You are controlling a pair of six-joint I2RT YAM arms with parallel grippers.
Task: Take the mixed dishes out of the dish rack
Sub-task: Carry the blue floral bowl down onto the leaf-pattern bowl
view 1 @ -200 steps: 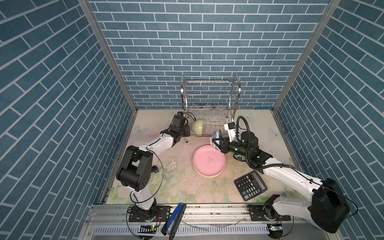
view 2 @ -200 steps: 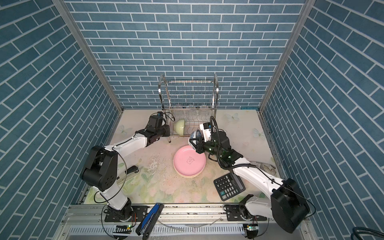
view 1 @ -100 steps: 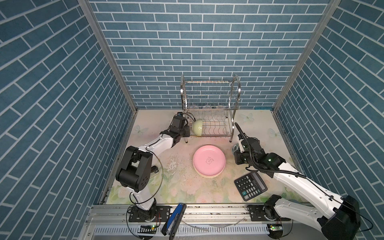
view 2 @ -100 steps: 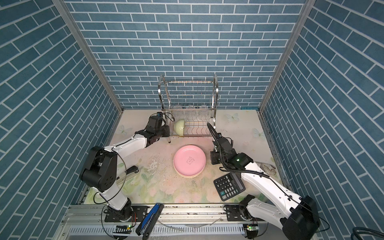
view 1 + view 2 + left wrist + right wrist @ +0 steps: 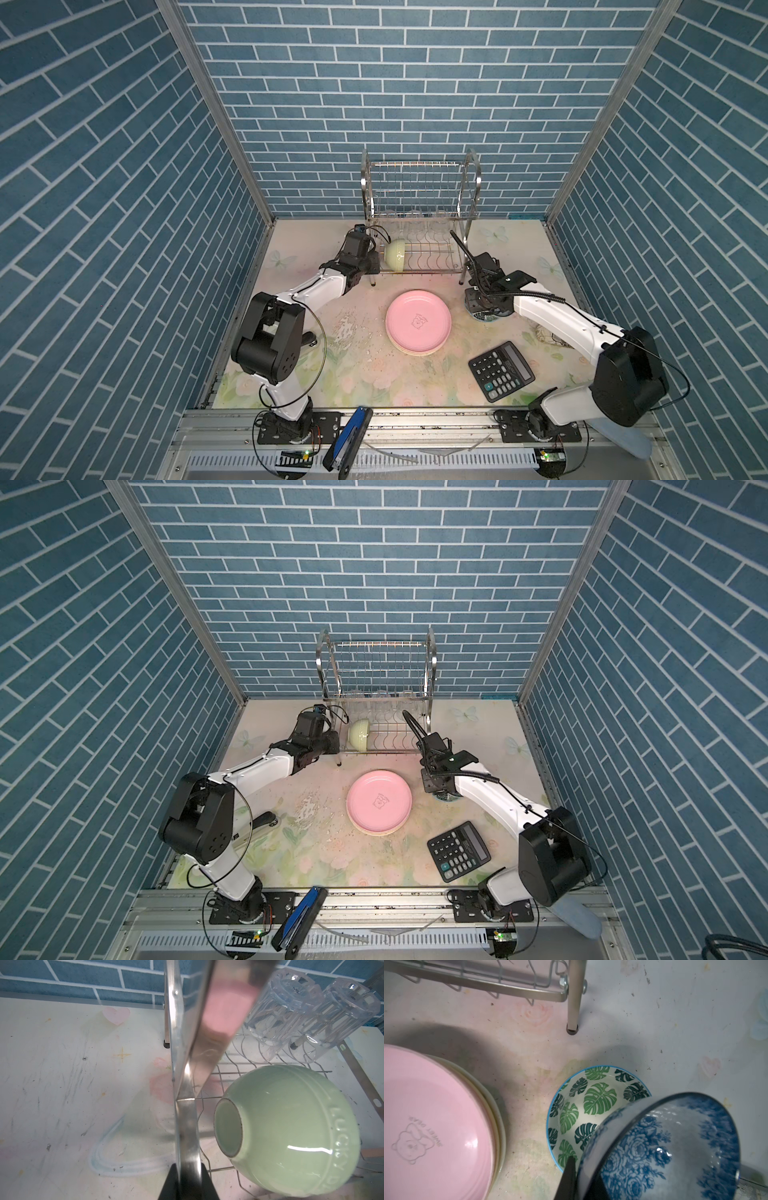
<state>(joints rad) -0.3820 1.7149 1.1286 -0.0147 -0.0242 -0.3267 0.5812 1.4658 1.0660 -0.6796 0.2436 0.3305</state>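
My right gripper [image 5: 576, 1174] clamps the rim of the blue-white patterned bowl [image 5: 664, 1147], tilted above the green-leaf patterned bowl [image 5: 583, 1109] on the desk [image 5: 529, 1084]. My left gripper [image 5: 188, 1180] pinches the side frame of the silver wire dish rack [image 5: 188, 1122], beside the pale-green bowl [image 5: 291, 1136] in it.

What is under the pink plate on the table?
Under the pink plate, rims of paler plates stick out, stacked beneath it. Their faces, and anything below them, are covered.
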